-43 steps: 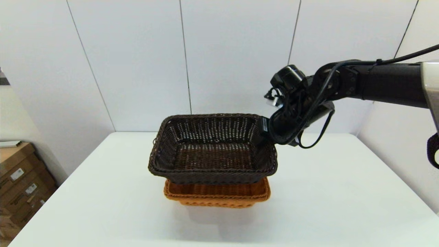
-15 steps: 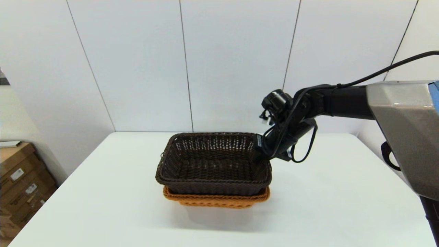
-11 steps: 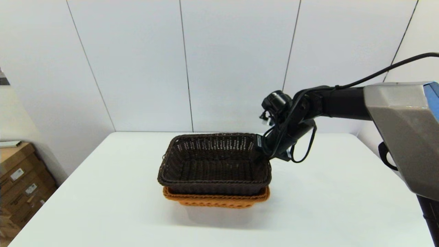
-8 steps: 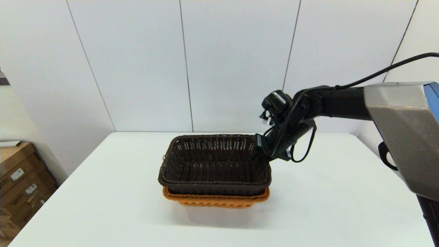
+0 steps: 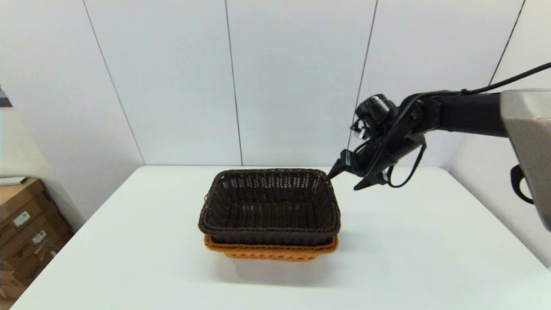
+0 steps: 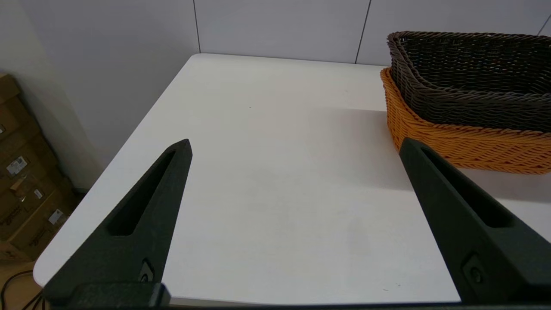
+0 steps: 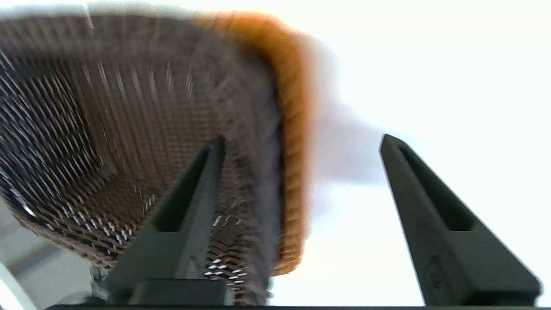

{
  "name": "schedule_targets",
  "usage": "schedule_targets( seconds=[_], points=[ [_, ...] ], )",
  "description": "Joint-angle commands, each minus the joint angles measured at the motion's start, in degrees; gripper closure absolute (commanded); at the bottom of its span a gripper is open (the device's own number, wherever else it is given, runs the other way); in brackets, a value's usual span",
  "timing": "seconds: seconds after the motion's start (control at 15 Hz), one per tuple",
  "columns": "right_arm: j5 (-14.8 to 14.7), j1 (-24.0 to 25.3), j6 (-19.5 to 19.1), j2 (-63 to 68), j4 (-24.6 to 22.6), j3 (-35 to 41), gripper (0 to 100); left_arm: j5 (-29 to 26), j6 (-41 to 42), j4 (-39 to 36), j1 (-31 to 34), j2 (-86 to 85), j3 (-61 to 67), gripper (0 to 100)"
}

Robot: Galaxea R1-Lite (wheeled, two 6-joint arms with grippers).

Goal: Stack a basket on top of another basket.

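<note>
The dark brown basket [image 5: 269, 209] sits nested in the orange-tan basket [image 5: 271, 250] at the middle of the white table; only the orange rim and part of the side show under it. My right gripper [image 5: 344, 177] hangs open just above and to the right of the dark basket's far right corner, holding nothing. In the right wrist view, one finger is over the dark basket [image 7: 129, 129] and the other is outside the orange basket's rim [image 7: 292, 129]. My left gripper [image 6: 297, 146] is open over bare table, left of both baskets [image 6: 469, 77].
The white table [image 5: 430, 249] ends at a panelled wall close behind the baskets. Cardboard boxes [image 5: 26, 228] stand on the floor off the table's left edge. The right arm [image 5: 465, 114] reaches in from the right above the table.
The dark basket came down into the orange one. My right gripper then let go of its far right rim, opened, and lifted up and to the right.
</note>
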Motion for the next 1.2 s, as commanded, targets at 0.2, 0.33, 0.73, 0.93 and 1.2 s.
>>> schedule_targets(
  seconds=[0.2, 0.33, 0.73, 0.93, 1.2],
  points=[
    [-0.07, -10.77, -1.81, -11.87, 0.67, 2.82, 0, 0.04, -0.06, 0.02, 0.01, -0.01, 0.0, 0],
    [-0.07, -13.76, -5.06, -19.26, 0.76, 5.72, 0, 0.04, -0.06, 0.02, 0.01, -0.01, 0.0, 0],
    [-7.72, -18.41, -15.52, -47.38, 4.8, 18.73, 0, 0.04, -0.06, 0.02, 0.01, -0.01, 0.0, 0],
    [-20.64, -18.68, -17.63, -60.56, 4.71, 26.2, 0, 0.04, 0.03, 0.02, 0.01, -0.01, 0.0, 0],
    [-28.72, -18.77, -20.53, -77.88, 3.57, 32.0, 0, 0.04, -0.06, 0.02, 0.01, -0.01, 0.0, 0]
  ],
)
